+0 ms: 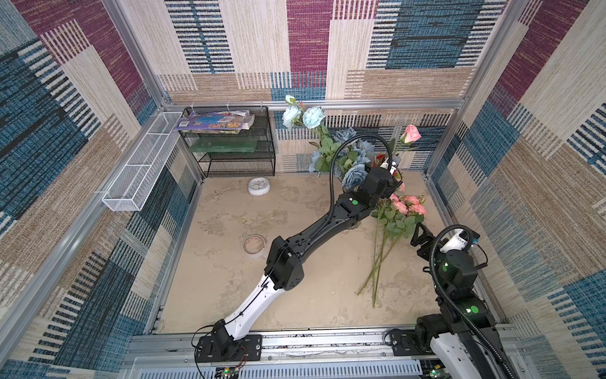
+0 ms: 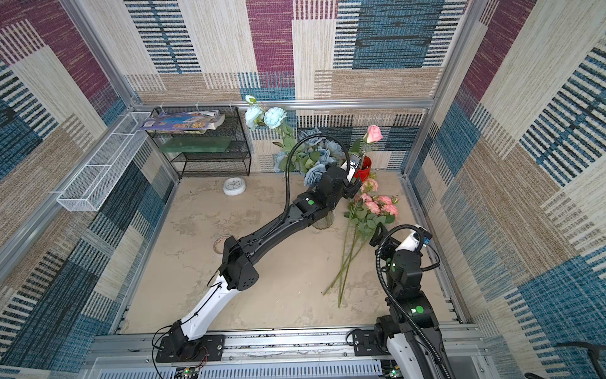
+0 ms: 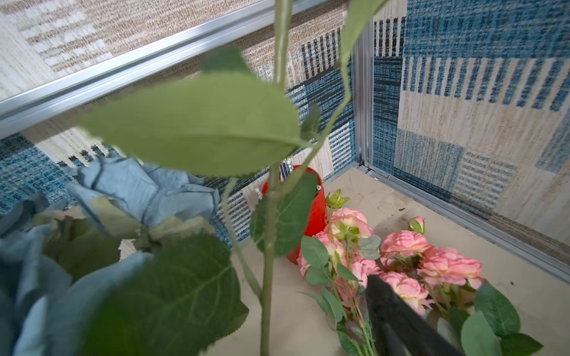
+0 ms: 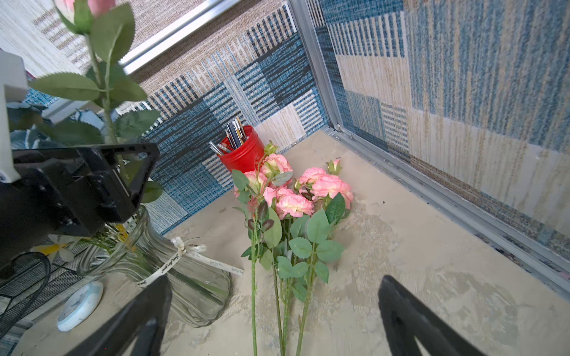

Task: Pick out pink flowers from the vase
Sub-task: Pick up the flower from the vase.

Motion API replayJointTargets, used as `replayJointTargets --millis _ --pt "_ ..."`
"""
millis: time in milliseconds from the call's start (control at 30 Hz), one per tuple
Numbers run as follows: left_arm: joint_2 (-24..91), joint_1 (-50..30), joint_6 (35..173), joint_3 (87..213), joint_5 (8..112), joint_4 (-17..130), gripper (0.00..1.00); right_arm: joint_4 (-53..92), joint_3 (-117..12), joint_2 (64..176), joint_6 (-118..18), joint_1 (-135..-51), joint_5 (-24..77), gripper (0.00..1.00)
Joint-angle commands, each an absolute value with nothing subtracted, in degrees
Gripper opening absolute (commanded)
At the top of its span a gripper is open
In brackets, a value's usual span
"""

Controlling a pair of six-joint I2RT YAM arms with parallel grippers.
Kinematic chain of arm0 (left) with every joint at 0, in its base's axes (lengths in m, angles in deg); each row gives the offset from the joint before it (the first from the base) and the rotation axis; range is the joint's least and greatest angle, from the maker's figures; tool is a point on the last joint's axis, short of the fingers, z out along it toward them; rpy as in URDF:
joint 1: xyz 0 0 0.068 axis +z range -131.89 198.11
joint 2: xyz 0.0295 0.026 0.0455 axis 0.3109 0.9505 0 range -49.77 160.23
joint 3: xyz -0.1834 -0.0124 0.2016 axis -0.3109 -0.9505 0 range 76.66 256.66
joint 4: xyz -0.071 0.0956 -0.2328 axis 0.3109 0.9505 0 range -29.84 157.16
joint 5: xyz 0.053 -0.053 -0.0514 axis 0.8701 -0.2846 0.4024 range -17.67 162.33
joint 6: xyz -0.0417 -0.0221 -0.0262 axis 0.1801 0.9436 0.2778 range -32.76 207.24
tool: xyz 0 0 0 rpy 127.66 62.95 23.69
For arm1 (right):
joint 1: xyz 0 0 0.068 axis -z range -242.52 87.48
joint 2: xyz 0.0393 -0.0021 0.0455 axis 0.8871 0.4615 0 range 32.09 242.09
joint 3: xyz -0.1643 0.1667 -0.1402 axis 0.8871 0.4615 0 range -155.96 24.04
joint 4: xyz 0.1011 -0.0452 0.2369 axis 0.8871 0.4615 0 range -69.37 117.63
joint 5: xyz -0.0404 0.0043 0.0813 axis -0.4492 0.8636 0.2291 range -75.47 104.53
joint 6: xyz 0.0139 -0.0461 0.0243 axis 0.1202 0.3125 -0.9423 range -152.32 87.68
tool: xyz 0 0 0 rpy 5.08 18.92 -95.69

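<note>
The left hand (image 4: 129,172) sits just above the mouth of the vase (image 4: 191,296). Its fingers are apart, with the stem (image 3: 268,246) of the tall pink rose (image 1: 410,134) running up between them. The one finger (image 3: 401,320) that shows stands clear of the stem, so nothing is pinched yet.

The hand should close squarely on bare stem, not on a leaf. It should then lift straight up along the stem, so the vase does not tip and the blue roses (image 3: 138,191) crowding close beside the hand are not dragged out.

Other pink flowers (image 1: 408,205) lie on the tabletop (image 1: 229,262) just beyond this hand, in front of the right hand (image 4: 274,277), which hangs wide open and empty.
</note>
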State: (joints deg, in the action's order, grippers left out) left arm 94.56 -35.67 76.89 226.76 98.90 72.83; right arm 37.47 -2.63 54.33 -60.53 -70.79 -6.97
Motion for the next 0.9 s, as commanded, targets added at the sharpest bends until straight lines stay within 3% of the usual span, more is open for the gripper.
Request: replayJointTargets --millis 0,133,333,533,733,867 --pt "94.72 -35.09 80.88 226.67 97.36 73.52 0.82 36.37 -2.02 54.18 -60.20 -70.80 -6.83 0.99" --pt "94.21 -34.91 81.68 224.88 93.69 73.07 0.71 35.42 -1.45 54.45 -59.92 -70.74 -6.57 0.99" --pt "92.42 -34.92 82.15 222.77 90.26 73.00 0.38 35.13 -1.09 54.93 -59.93 -70.60 -6.36 0.99" --pt "89.26 -34.90 81.54 222.08 86.97 72.75 0.13 35.11 -1.18 54.93 -59.88 -70.33 -5.82 0.99" --pt "85.74 -34.89 81.33 222.33 82.87 72.82 0.00 35.63 -1.18 54.52 -59.92 -70.23 -5.69 0.99" --pt "84.16 -34.91 80.09 225.16 81.43 72.98 0.00 36.01 -1.14 53.75 -59.92 -70.25 -5.76 0.99"
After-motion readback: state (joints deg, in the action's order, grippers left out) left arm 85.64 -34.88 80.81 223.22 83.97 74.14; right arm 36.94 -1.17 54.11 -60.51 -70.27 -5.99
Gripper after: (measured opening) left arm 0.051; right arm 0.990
